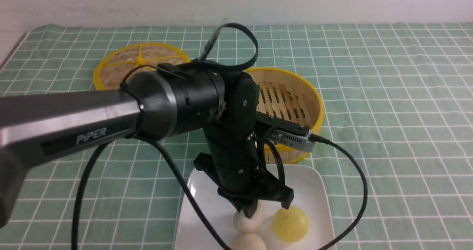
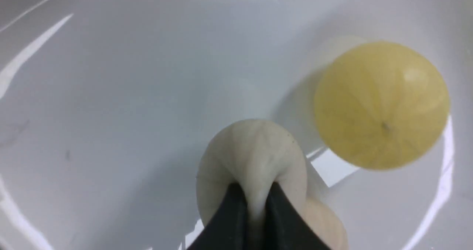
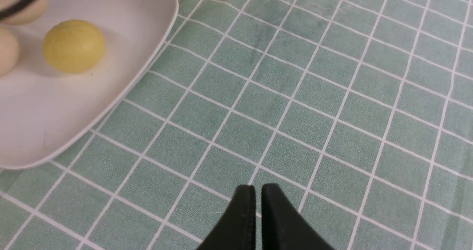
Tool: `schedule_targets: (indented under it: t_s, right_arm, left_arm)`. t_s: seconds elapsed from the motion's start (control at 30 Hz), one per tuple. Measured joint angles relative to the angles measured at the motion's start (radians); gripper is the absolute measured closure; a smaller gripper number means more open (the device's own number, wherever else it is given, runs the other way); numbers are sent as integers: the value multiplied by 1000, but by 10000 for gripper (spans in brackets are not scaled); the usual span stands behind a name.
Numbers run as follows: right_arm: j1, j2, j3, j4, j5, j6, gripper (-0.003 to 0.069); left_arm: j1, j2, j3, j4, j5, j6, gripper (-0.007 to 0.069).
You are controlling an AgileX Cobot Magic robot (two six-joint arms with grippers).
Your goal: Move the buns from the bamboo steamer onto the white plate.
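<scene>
**3 buns at the plate, left gripper pinching 1**

Nearest the robot, the white plate (image 1: 314, 191) sits on the green checked tablecloth (image 1: 388, 132). A second cream bun (image 1: 249, 243) lies near the plate's middle, cut off by the bottom of the front view. Just behind it is the held cream bun (image 1: 248, 220). The left gripper (image 2: 255, 191) points down onto it and is clamped on its top, with dough squeezed up between the 2 black fingers (image 2: 236, 205). I can't tell whether this bun rests on the plate or hangs just clear of it. The yellow bun (image 1: 290, 224) lies free on the plate just to its right, not touched by the gripper.

The right gripper (image 3: 258, 189) shows only in its own wrist view. It is over bare cloth beside the plate, fingers nearly together and holding nothing.

Behind the plate is the bamboo steamer (image 1: 314, 109). The part of its slatted floor that shows holds no bun (the left arm covers its left part). Farthest back, to the left, the lid (image 1: 111, 72) lies flat on the cloth, beside the steamer. A black cable (image 1: 354, 161) loops over the plate's right side.
</scene>
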Motion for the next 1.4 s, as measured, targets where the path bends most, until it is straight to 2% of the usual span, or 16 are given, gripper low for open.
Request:
schedule_targets:
  t_s: [0.17,0.37,0.5,0.73,0.9,1.03,1.07,1.1,1.13,1.17,1.27,1.4]
  right_arm:
    - [0,0,-1,19,2,0,607]
    - [0,-18,-95,143,88,0,604]
    - [0,-59,-188,210,148,0,601]
    - [0,-156,-239,235,170,1,598]
    - [0,-194,-226,236,86,27,600]
    - [0,-197,-102,231,-213,29,666]
    - [0,-196,-95,230,-229,29,668]
    - [0,-187,-36,215,-354,29,673]
    - [0,-186,-23,211,-385,29,673]
    - [0,-169,18,199,-480,29,673]
    - [0,-142,69,176,-604,29,673]
    - [0,-133,88,143,-651,29,673]
  left_arm:
    - [0,21,0,2,-30,-14,494]
    - [0,-11,0,4,-68,-49,298]
    - [-1,-53,-38,15,-87,-49,203]
    - [-1,-117,-118,62,-91,-49,174]
    - [-1,-129,-123,82,-90,-49,207]
    - [-1,-129,-123,108,-90,-49,319]
    - [-1,-129,-123,110,-90,-49,333]
    - [-1,-129,-123,120,-90,-49,392]
    - [-1,-129,-123,123,-90,-49,399]
    - [-1,-129,-123,133,-90,-49,456]
    - [-1,-129,-123,133,-91,-49,543]
    - [-1,-129,-123,133,-91,-49,614]
